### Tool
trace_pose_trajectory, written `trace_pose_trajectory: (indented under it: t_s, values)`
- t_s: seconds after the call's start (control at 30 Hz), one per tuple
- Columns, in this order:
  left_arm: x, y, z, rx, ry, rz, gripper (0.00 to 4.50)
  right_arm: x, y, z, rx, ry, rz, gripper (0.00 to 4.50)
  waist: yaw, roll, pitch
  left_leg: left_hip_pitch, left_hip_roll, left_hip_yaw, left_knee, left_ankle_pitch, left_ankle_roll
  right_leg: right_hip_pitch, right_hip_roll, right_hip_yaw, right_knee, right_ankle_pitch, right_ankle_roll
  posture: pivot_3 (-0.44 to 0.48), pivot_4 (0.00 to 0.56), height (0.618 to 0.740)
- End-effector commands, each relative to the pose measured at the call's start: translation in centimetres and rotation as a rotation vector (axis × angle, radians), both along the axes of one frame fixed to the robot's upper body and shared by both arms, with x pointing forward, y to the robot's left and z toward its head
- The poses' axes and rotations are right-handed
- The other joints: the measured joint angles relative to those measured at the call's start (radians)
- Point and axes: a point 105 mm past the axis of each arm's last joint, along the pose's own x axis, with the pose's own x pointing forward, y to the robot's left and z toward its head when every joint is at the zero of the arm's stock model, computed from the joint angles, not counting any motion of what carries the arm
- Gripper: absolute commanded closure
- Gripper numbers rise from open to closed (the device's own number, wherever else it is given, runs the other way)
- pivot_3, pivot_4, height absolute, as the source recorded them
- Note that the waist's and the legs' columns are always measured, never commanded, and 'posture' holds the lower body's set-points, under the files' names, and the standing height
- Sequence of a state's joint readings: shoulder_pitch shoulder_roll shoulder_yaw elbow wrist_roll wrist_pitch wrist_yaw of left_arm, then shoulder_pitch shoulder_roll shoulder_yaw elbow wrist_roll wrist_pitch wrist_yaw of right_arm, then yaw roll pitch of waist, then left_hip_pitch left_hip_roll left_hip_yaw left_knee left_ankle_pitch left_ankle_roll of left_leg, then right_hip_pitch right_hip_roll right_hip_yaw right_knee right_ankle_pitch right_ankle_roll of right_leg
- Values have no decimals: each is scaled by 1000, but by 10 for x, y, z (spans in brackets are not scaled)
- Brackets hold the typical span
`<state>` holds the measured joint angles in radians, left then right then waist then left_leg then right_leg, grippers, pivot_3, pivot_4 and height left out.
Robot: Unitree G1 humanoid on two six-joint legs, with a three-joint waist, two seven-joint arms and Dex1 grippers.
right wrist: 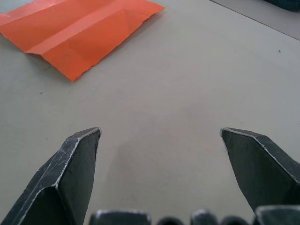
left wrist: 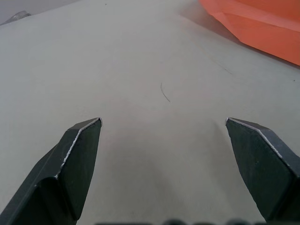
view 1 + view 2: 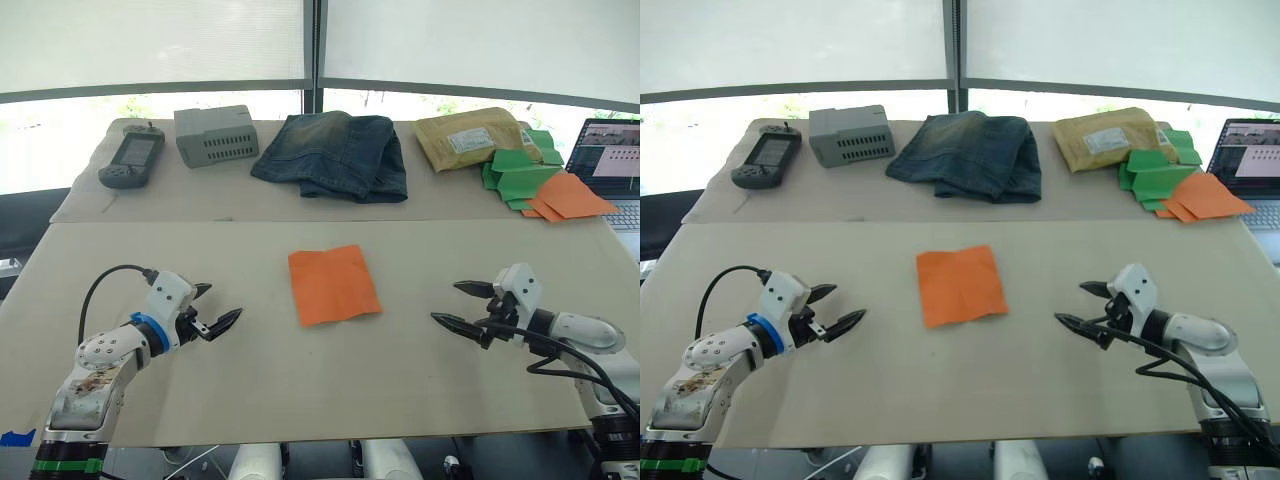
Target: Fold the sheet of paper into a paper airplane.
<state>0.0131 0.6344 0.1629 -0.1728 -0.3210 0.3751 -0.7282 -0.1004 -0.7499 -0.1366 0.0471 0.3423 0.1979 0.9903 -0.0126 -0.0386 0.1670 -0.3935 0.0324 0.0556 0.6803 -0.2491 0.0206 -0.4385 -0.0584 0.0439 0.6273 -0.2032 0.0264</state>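
Stage: barely begun | sheet of paper (image 3: 333,285) flat on worktop (image 3: 300,380), faint creases only | left jaws (image 3: 210,312) released | right jaws (image 3: 462,305) released | left: every fold

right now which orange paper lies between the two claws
The bright orange sheet of paper, flat mid-table; the paler orange papers sit far back by the laptop.

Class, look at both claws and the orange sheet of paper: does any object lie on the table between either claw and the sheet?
No. The sheet of paper lies flat between the left claw and the right claw, both open. Bare table separates each from it.
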Motion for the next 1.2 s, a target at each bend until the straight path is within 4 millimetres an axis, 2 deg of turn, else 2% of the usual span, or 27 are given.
trace_pose_trajectory:
  t_s: [0.03,0.13,0.2,0.3,0.37,0.47,0.57,0.67,0.83,1.07,1.2]
  values:
    - [1,-3,14,-64,-3,-17,17,3,6,22,67,-22,-17,0,0,0,0,0,0,0,0,0,0,0,0,0,0,0,0,0,150,722]
    - [-5,-26,34,-193,33,-154,17,-1,22,36,147,55,-10,0,-1,0,0,0,1,0,0,0,0,0,0,0,1,0,0,0,150,722]
    - [-10,-36,42,-216,50,-225,17,-4,31,42,149,74,16,0,-1,0,0,0,1,-1,0,0,0,0,0,0,2,0,0,0,150,722]
    - [-28,-56,46,-205,116,-390,17,-9,44,41,110,128,58,0,-1,0,0,0,1,-1,1,0,0,0,0,0,2,0,0,0,150,722]
    - [-32,-63,48,-199,147,-440,17,-6,50,38,99,152,44,0,-2,0,0,0,0,0,0,0,0,0,1,0,1,-1,0,0,150,722]
    - [-29,-66,50,-190,143,-443,17,2,52,35,106,177,-11,0,-1,0,0,0,0,0,1,0,0,0,1,0,1,-1,0,0,150,722]
    - [-24,-66,51,-169,107,-421,17,14,61,27,184,232,-38,0,-4,0,0,0,-1,-1,1,0,0,0,2,0,1,0,0,0,150,722]
    - [-9,-59,51,-120,8,-331,17,31,71,18,246,321,-99,0,-4,0,0,1,-1,-1,1,0,0,0,2,1,1,0,-1,0,150,722]
    - [-10,-60,51,-120,-29,-309,17,52,88,17,302,384,-115,0,-4,0,0,-1,-1,-1,1,0,0,-1,3,1,1,4,-7,0,150,722]
    - [-6,-60,51,-120,-71,-240,17,88,89,41,220,162,-97,0,0,0,0,-5,-1,-2,1,0,0,-2,2,0,-1,4,-7,0,150,722]
    - [7,-62,47,-99,-107,-176,17,100,88,53,156,57,-88,0,0,0,0,-5,-1,-2,1,0,0,-2,2,0,-2,5,-6,0,150,722]
